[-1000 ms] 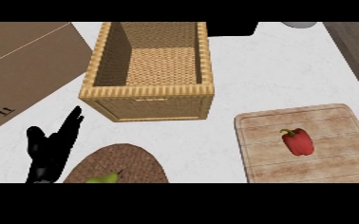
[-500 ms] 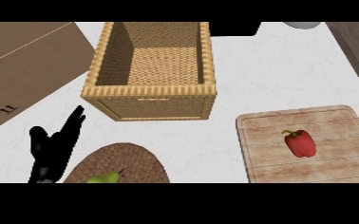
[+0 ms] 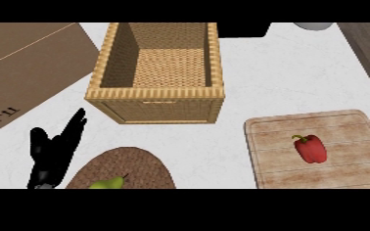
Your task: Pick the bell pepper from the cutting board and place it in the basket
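Shifted slightly right against earlier frame: whole view; left hand [image 3: 54, 149] unchanged, resting at lower left, fingers straight and together, holding nothing. Right hand not visible. Beside it brown mat [image 3: 133, 169] with pear [image 3: 107, 183]. Basket [image 3: 162, 71] upper middle, open top, tall walls to clear. Bell pepper [image 3: 310, 148] on cutting board [image 3: 318, 147], right. Probably light, stiff, smooth, somewhat slippery; best grasp across body, not stem. Path to basket looks free.

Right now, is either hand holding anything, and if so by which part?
Nothing is held. The left hand rests open at the lower left, fingers straight. The bell pepper lies untouched on the cutting board. The right hand is out of view.
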